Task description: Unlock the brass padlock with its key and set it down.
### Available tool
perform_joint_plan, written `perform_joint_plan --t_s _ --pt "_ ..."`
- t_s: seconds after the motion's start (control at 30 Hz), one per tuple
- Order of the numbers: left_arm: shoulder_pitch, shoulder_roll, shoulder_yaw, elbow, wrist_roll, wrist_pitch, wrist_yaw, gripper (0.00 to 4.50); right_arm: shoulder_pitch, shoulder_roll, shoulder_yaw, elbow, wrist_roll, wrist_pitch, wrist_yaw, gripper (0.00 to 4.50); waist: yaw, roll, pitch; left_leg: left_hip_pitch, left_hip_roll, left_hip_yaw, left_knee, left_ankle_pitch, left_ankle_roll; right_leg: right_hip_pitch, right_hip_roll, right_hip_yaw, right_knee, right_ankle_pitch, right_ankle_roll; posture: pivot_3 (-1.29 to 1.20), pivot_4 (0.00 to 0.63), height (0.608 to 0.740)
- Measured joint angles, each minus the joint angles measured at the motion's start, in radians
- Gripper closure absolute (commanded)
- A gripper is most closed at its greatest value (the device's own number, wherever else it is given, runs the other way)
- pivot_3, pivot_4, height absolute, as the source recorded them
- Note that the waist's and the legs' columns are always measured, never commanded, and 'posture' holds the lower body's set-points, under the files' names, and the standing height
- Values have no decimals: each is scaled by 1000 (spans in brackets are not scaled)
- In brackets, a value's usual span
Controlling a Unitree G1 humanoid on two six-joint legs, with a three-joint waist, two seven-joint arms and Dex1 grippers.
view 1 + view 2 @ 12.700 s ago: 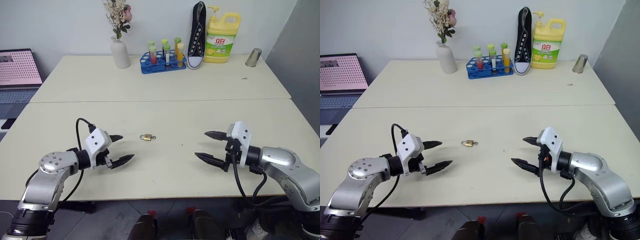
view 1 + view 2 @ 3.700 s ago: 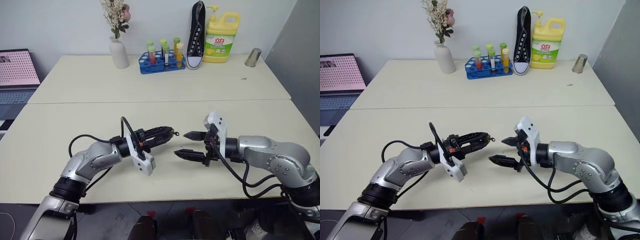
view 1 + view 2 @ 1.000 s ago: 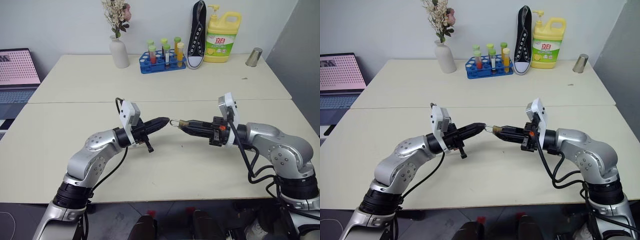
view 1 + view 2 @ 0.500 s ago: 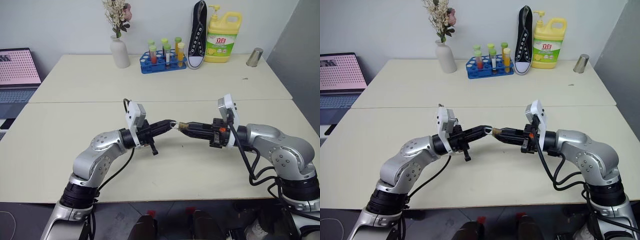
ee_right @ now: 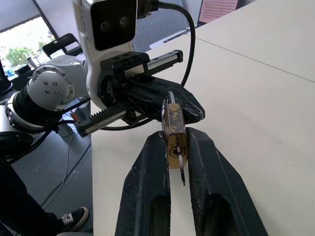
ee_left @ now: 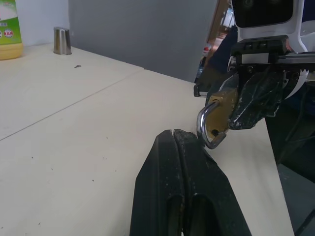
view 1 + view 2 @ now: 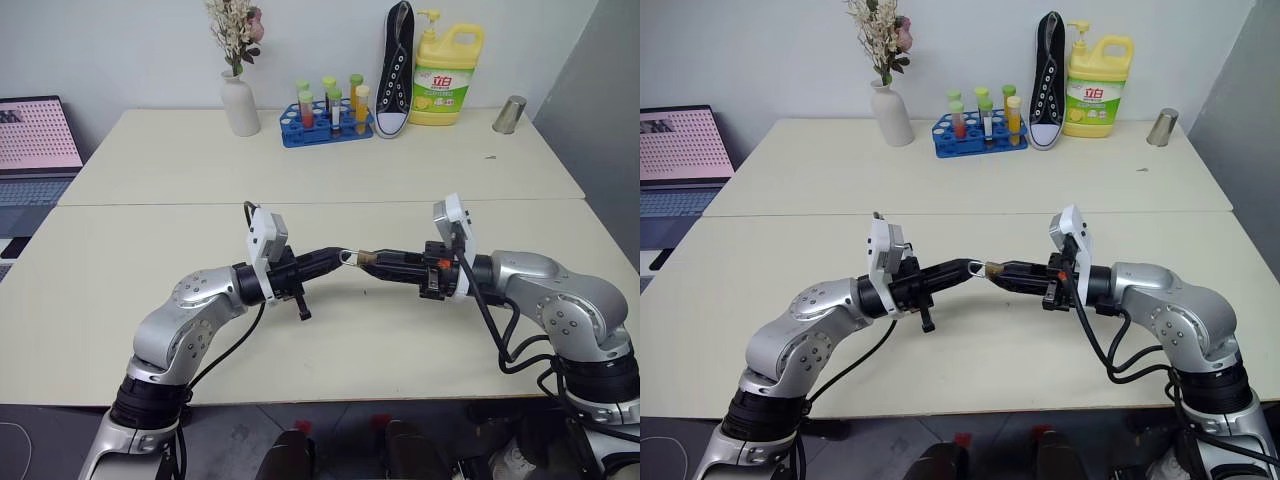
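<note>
Padlock (image 5: pixel 173 132): brass body pinched between the 2 fingers of the right gripper (image 5: pixel 173 142), held above the table (image 7: pixel 330 360) near its front edge. Key (image 5: pixel 181 167): in the keyhole, hanging from the body. Shackle (image 6: pixel 205 129): silver, touching the tip of the left gripper (image 6: pixel 174 135), whose fingers are pressed together.

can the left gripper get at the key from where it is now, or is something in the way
Probably not directly. The right gripper is shut on the brass padlock, with the key hanging from the end between its fingers, facing back toward the right wrist. The left gripper, shut, sits at the shackle end, so the padlock and right fingers block it.
</note>
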Motion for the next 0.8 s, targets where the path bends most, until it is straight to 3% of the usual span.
perform_joint_plan --t_s 0.8 --pt "15 11 37 -81 -84 119 -20 4500 0 0 13 15 -39 -2 18 4363 0 0 0 0 0 0 0 0 0 0 0 0 0 0 0 0 150 740"
